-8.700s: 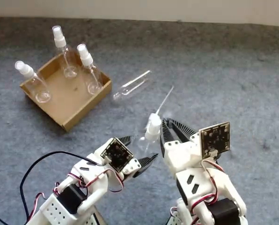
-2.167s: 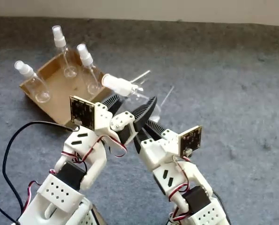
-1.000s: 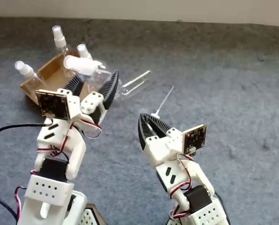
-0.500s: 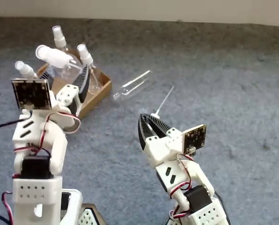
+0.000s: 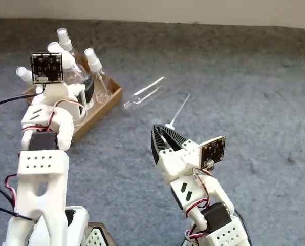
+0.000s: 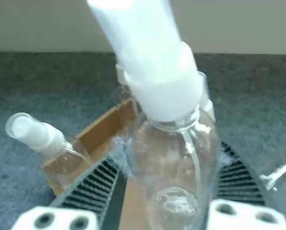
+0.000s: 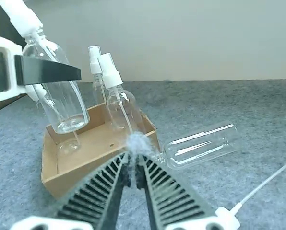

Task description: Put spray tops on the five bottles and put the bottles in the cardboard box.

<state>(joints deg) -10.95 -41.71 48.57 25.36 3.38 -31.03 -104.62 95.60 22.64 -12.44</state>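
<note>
Bottle (image 6: 172, 158) with spray top (image 6: 148, 57) on, tilted, clamped in left jaws above the cardboard box (image 5: 99, 114), where three capped bottles (image 5: 99, 77) stand. Uncapped bottle (image 5: 144, 93) and loose spray top (image 5: 177, 115) lie on table (image 5: 244, 102); right jaws near them, look together.

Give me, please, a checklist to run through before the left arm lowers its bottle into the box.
1. Grip: the left gripper has its jaws clamped on both sides of the held bottle: ok.
2. Spray top seated on the held bottle: ok.
3. Held bottle above the box: ok, in the right wrist view it hangs over the box floor.
4. Landing spot free of the standing bottles: cannot tell, they stand close by.
5. Right gripper out of the way: ok, jaws shut, over the carpet by the loose spray top.
6. All bottles capped: not ok, the last bottle lies uncapped on the carpet.
</note>
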